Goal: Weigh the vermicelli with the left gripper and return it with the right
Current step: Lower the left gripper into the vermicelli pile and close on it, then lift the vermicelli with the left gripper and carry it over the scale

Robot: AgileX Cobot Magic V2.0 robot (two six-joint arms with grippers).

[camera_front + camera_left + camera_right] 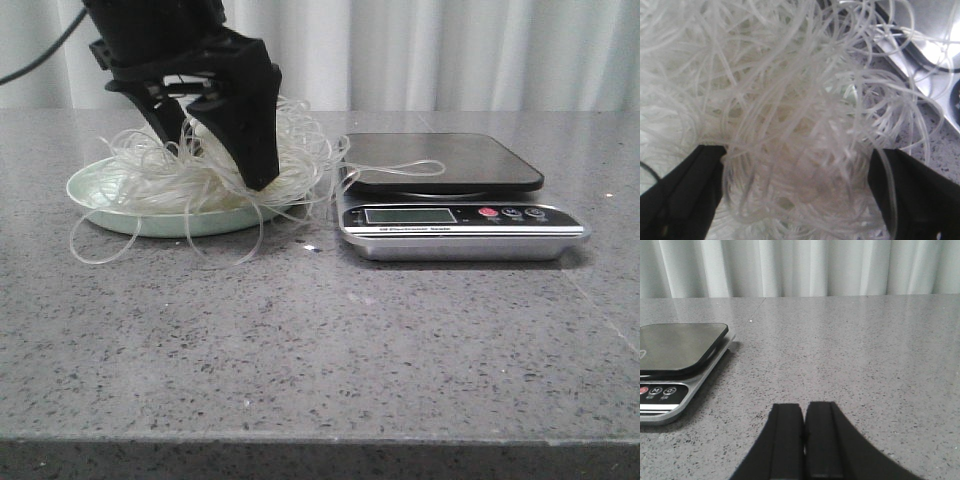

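Observation:
The vermicelli is a loose whitish tangle heaped on a pale green plate at the left of the table. One stray loop reaches onto the black platform of the kitchen scale. My left gripper is lowered into the heap and open. In the left wrist view its black fingers stand wide apart with the vermicelli filling the gap between them. My right gripper is shut with nothing in it, low over bare table to the right of the scale.
Stray noodle loops trail off the plate onto the grey speckled table. The scale's corner lies close beside the heap. A pale curtain hangs behind the table. The table's front edge runs across the near side.

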